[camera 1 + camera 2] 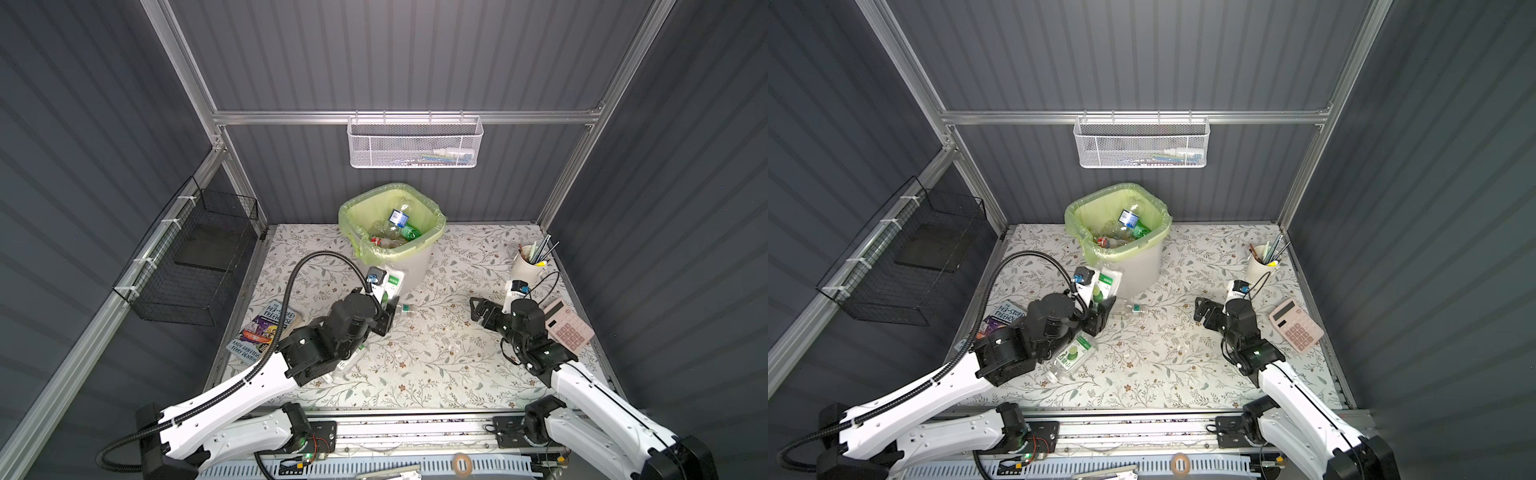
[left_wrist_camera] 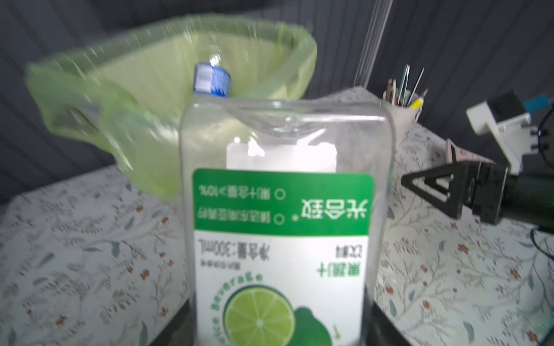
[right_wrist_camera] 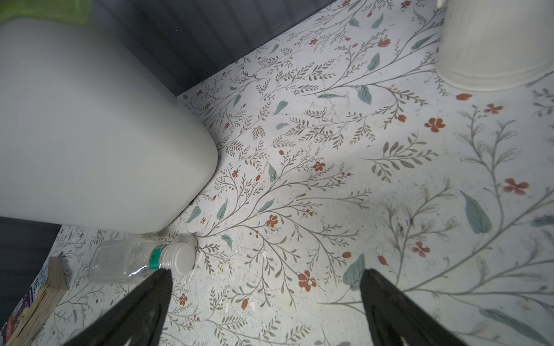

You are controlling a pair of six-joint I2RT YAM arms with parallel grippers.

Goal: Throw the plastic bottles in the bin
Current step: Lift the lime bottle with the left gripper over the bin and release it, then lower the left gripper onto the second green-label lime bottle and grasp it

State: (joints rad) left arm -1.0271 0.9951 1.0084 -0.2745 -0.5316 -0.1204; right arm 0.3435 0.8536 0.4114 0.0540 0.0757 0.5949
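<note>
My left gripper (image 1: 387, 311) is shut on a clear plastic bottle (image 2: 278, 209) with a green lime label, held off the table just in front of the bin (image 1: 411, 266), bottom end towards it. The bin is pale grey with a light-green liner (image 2: 144, 90) and holds several bottles (image 1: 397, 218). A small clear bottle (image 1: 405, 311) with a white cap lies on the table by the bin's base, also in the right wrist view (image 3: 141, 262). Another lime-label bottle (image 1: 1073, 355) lies partly under my left arm. My right gripper (image 1: 478, 309) hovers open and empty over the table.
A book (image 1: 266, 332) lies at the left edge. A pink calculator (image 1: 567, 326) and a white pen cup (image 1: 528, 266) sit at the right. A white mesh basket (image 1: 415, 143) hangs on the back wall and a black wire basket (image 1: 195, 257) on the left wall.
</note>
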